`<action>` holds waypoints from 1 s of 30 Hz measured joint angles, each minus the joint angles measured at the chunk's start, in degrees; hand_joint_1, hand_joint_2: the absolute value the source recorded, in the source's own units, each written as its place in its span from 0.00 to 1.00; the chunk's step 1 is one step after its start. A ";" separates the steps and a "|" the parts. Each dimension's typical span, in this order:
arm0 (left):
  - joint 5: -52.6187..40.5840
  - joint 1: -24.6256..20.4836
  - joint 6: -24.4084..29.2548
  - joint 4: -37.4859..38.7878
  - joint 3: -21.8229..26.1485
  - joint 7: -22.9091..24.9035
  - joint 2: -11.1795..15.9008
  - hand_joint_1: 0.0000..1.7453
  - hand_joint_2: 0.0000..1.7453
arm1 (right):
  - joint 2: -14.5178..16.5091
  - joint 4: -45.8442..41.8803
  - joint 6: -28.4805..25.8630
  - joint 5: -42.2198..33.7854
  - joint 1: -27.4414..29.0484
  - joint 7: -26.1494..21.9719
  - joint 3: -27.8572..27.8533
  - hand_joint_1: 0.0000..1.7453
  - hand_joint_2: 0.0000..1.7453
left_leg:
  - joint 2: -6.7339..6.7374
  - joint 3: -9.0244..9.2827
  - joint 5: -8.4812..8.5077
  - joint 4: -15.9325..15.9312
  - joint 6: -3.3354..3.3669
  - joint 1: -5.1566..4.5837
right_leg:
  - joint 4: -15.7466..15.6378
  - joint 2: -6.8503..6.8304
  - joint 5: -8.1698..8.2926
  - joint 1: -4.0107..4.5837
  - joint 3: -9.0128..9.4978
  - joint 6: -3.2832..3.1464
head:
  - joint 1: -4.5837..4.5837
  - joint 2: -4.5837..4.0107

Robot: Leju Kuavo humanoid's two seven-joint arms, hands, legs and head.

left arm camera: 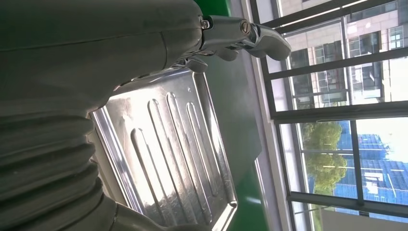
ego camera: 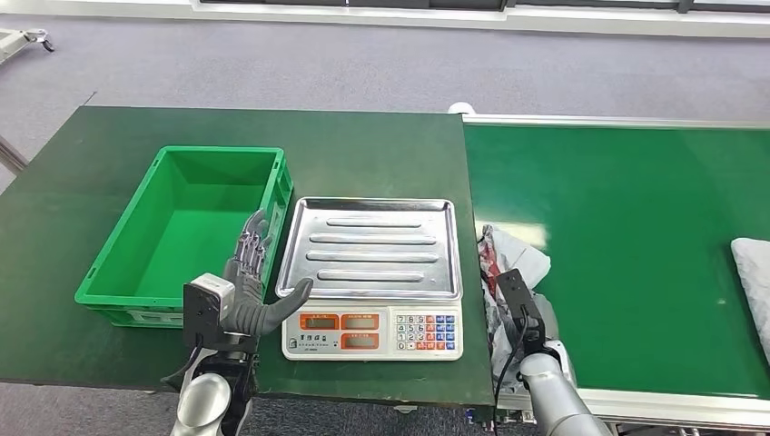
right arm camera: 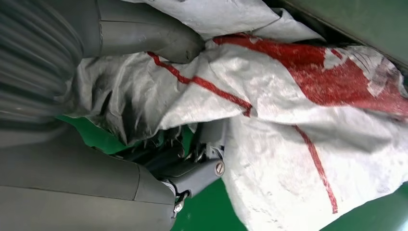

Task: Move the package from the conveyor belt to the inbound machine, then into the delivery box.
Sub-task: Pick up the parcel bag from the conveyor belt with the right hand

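One package (right arm camera: 288,96) sits pinched in my right robot hand (right arm camera: 159,110); lift clear before swinging over the scale tray (ego camera: 372,245), left robot hand (ego camera: 254,282) open, empty.

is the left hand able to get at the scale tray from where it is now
Probably yes: the left hand hovers open at the edge of the scale tray, between it and the green bin, and the tray is bare.

The scale's steel tray (ego camera: 370,247) lies bare just beside the left hand (ego camera: 250,286). The green crate (ego camera: 195,227) is open-topped on that hand's other side. Bare conveyor belt (ego camera: 636,236) is seen beyond the right hand (right arm camera: 192,168), bounded far off by a white package (ego camera: 754,272).
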 joint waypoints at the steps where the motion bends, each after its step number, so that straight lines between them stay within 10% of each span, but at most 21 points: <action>1: -0.02 0.02 0.02 0.00 0.00 -0.01 0.04 0.00 1.00 | 0.10 0.04 0.00 -0.64 0.01 -0.68 -0.24 1.00 1.00 | -0.01 -0.06 -0.01 -0.01 -0.02 0.01 | 0.01 -0.01 -0.02 0.00 -0.07 -0.03 | 0.00 0.00; 15: -1.01 1.63 1.56 -1.09 0.51 -0.67 0.64 0.00 1.00 | 2.32 -4.42 -5.05 -3.32 0.73 -4.76 -1.26 1.00 1.00 | -0.08 -0.50 0.04 -0.06 -0.18 0.04 | 0.15 -0.05 -0.07 0.02 -0.54 -0.12 | 0.00 0.00; 30: -3.15 4.40 2.90 -3.08 2.17 -2.40 0.16 0.00 1.00 | 1.19 -41.62 -7.02 2.83 4.44 2.36 8.09 1.00 1.00 | -0.22 -0.63 0.07 -0.04 -0.18 -0.05 | 0.15 -0.16 -0.06 0.05 -0.65 -0.09 | 0.00 0.00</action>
